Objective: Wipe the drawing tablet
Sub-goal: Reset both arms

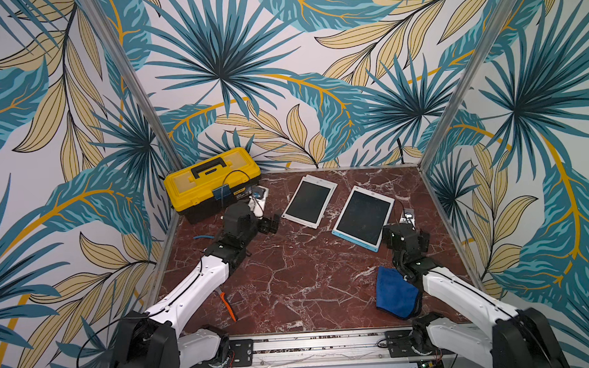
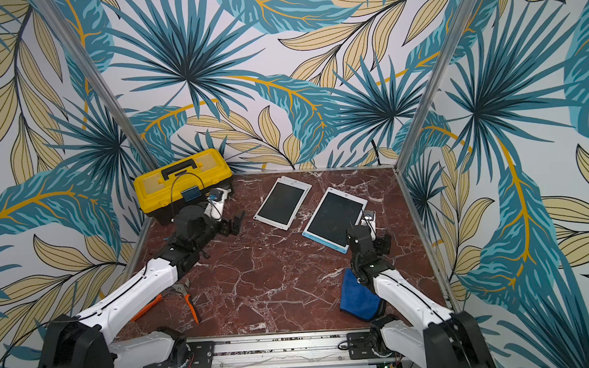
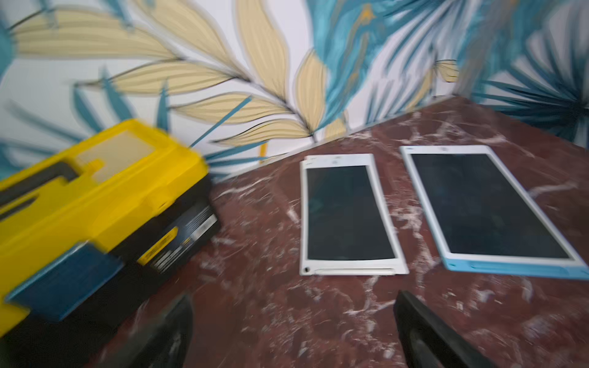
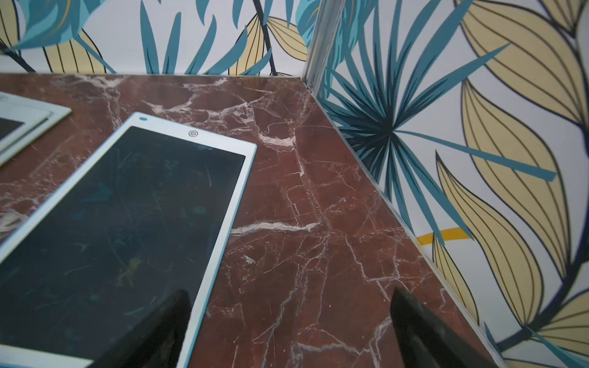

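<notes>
Two tablets lie flat, screens up, far-centre on the red-brown marble worktop (image 1: 291,278), so either is ready to wipe. A white-framed drawing tablet (image 1: 309,202) w/ dark screen is on the left. A bigger blue-edged drawing tablet (image 1: 363,219) sits just right of it, not touching. Can't tell which one the task means; the blue-edged one shows faint scribbles in the right wrist view, so prob. that.

Nothing is gripped. The left hand (image 3: 296,331) is spread wide, aimed at the white one's near edge. The right hand (image 4: 293,331) is also wide, above the blue-edged tablet's near right corner.

The folded blue microfibre cloth (image 1: 394,292) lies near-right, partly under the right arm. It needs picking up before any wiping. The yellow plastic toolbox (image 1: 213,182) is far-left, out of the way.
</notes>
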{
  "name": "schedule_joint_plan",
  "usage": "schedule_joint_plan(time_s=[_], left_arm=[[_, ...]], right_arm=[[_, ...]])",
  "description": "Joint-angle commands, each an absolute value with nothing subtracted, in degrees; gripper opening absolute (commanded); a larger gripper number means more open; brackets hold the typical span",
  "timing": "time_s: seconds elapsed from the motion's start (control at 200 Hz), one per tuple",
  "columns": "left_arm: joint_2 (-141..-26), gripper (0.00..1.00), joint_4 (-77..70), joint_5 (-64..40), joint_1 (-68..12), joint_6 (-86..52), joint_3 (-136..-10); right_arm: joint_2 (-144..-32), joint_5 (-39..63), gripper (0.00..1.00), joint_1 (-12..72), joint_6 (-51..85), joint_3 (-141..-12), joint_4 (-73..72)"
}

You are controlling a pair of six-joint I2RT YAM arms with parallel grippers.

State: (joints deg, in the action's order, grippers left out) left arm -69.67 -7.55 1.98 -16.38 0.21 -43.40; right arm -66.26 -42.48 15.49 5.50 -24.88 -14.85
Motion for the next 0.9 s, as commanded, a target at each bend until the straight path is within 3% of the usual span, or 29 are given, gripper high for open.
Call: schedule_joint_plan(time_s=[0.0,0.055,0.155,0.265,0.471,0.686,0.896], left_arm=[[-69.61,1.00,-13.01,13.03,-8.73,-12.56,-38.58],[-68.99,1.00,-16.21,14.98,-6.02,-15.32,-34.73],[-69.69,1.00,-24.05,13.04,-4.94,-7.02,-29.66],[-71.86,1.00,-28.94,15.22,-4.01,-7.38,-28.16],[-72.32,1.00,-45.97,9.76,-0.59,-5.67,-21.54],[-77.65,1.00,-48.67,3.78,1.14,-0.72,-24.63],[-67.33,0.99,-48.95,5.80,1.14,-3.06,-12.29]], right_arm=[[-74.77,-44.52,0.99,15.15,-1.82,-22.32,-44.24],[-79.26,-43.15,0.99,14.75,-3.57,-20.93,-52.50],[-84.54,-38.11,0.99,12.73,-3.34,-19.69,-58.26],[-82.12,-33.89,0.99,10.57,-0.26,-19.86,-53.44],[-87.60,-24.62,0.99,5.85,0.75,-14.75,-68.07],[-86.09,-23.42,0.99,5.30,2.31,-22.10,-51.06],[-85.69,-21.86,0.99,5.08,1.74,-21.45,-52.00]])
